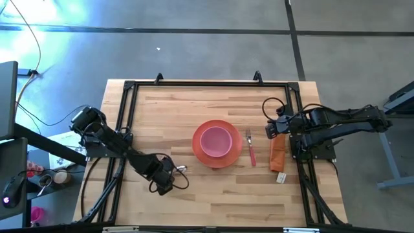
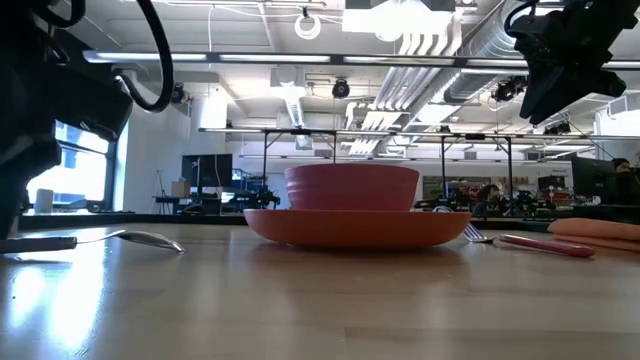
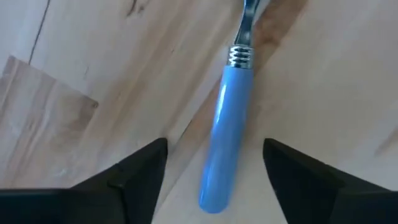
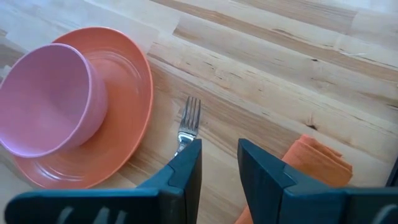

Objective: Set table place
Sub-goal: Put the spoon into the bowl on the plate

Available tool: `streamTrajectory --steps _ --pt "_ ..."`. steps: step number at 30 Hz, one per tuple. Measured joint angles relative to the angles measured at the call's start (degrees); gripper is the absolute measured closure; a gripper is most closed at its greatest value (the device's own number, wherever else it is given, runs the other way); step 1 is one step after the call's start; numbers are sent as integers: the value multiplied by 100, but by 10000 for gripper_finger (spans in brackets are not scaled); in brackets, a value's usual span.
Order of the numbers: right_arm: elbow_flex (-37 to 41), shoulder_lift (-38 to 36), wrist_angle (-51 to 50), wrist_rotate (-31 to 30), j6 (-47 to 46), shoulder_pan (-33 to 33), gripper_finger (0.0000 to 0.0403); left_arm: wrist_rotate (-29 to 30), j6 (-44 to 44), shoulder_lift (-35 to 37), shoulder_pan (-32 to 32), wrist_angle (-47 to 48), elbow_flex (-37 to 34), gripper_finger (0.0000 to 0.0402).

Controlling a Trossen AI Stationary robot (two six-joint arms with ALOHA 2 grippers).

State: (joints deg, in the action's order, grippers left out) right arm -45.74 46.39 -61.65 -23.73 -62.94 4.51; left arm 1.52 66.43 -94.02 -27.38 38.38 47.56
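Note:
The orange plate (image 1: 217, 155) lies at the table's middle with the pink bowl (image 1: 215, 140) standing in it. The pink-handled fork (image 1: 250, 150) lies flat on the table right of the plate. The spoon (image 3: 227, 118) lies flat on the table left of the plate, and its bowl shows in the low view (image 2: 145, 238). My left gripper (image 3: 214, 152) is open and low over the spoon's handle, one finger on either side, not touching. My right gripper (image 4: 219, 158) hangs above the table between the fork (image 4: 188, 121) and the orange cloth, narrowly open and empty.
A folded orange cloth strip (image 1: 278, 154) lies right of the fork, with a small white tag (image 1: 281, 177) at its near end. The black rail frame (image 1: 126, 116) runs round the table (image 1: 207, 200). Bare wood lies near and far of the plate.

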Motion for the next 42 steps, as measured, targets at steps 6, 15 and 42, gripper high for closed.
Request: streamTrajectory --steps 6,15,42 --pt "0 2 11 4 0 0 309 65 68 -142 0 -84 1 130" --pt "0 0 11 -13 0 0 309 111 605 -146 9 -89 -18 364" --pt "0 -73 106 -46 43 0 309 1067 1226 888 4 757 229 399"
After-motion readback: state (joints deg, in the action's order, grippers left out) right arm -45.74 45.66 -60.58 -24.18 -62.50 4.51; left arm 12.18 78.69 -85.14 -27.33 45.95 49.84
